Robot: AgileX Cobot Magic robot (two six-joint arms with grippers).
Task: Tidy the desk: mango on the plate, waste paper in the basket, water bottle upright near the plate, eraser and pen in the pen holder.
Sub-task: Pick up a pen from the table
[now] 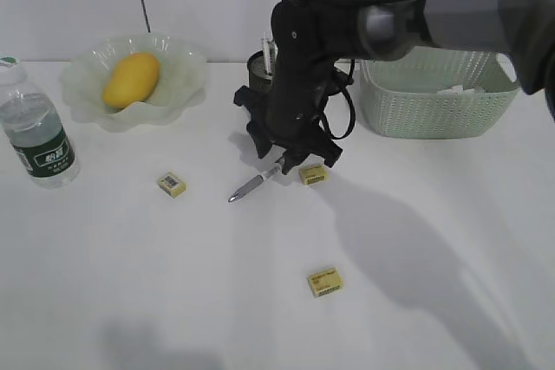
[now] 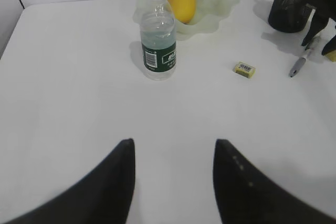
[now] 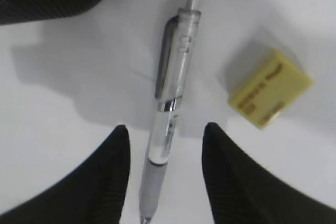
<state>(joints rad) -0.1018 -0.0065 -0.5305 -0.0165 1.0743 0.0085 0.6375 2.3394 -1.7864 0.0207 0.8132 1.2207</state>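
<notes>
exterior: slanting down over table (image 1: 130, 301) | left wrist: low, facing bottle (image 2: 158, 35) | right wrist: close above pen (image 3: 168, 114) | shared: pen

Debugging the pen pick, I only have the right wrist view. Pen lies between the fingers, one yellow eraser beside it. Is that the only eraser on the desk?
Observer: No. The exterior view shows three yellow erasers: one by the right gripper, one further left, one nearer the camera.
Operator: Mango done?
Observer: Yes, the mango lies on the green plate.
Operator: Bottle?
Observer: The water bottle stands upright beside the plate.
Operator: Left arm busy?
Observer: No. The left gripper is open over bare desk, holding nothing.
</notes>
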